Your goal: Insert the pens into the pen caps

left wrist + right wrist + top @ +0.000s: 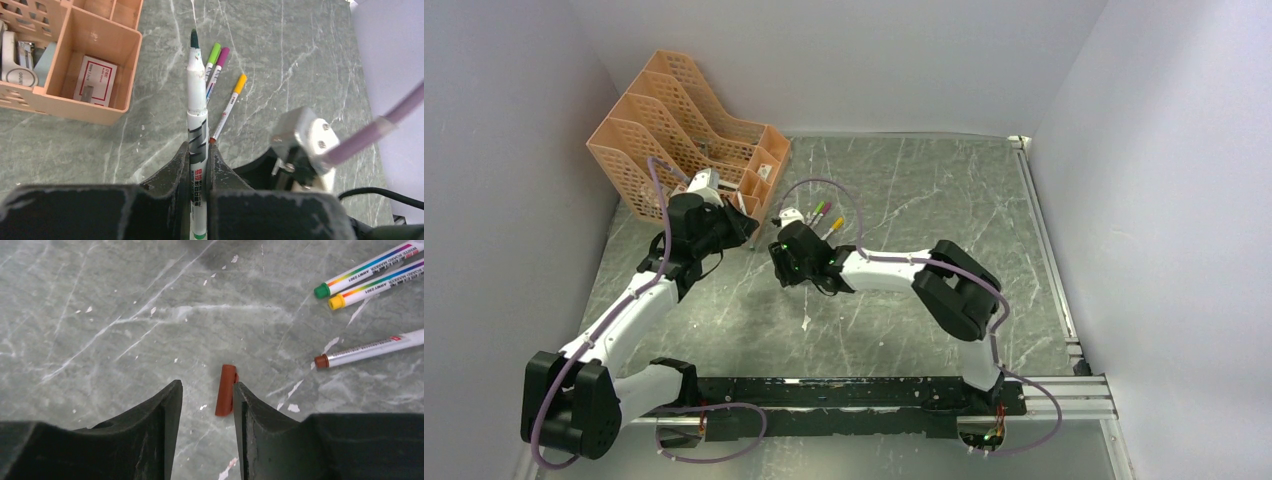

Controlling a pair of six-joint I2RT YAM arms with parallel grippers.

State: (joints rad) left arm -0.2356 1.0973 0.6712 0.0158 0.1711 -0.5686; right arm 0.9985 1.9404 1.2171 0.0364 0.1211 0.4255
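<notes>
Standing at the far left of the table point(904, 200), an orange desk organizer point(639, 150) has a small white box with a red border point(95, 80) lying in its front compartment. Just right of it, the left gripper point(198, 150) is pinched tight on a white pen point(196, 90), its two fingers pressed against the barrel from either side. This pen has no cap; its dark green tip points away from the wrist and is held off the tabletop. Beyond that tip three more pens lie flat on the table: a green-capped pen point(212, 57) and a purple-capped pen point(220, 60) side by side and touching or nearly so, then a yellow-capped pen point(232, 100) a little apart to their right. Near the middle of the table the right gripper point(205, 390) is low over the surface with its fingers spread and nothing clamped. A brown cap point(226, 390) lies on the table in that gap, resting against the inner face of the right-hand finger and clear of the left-hand one. Further right in the right wrist view, well apart from the fingers, lie three barrels: a pen with a green end point(365, 267), a pen with a yellow end point(380, 287) just beside it, and a pen with a brown end point(370, 347) below them.
</notes>
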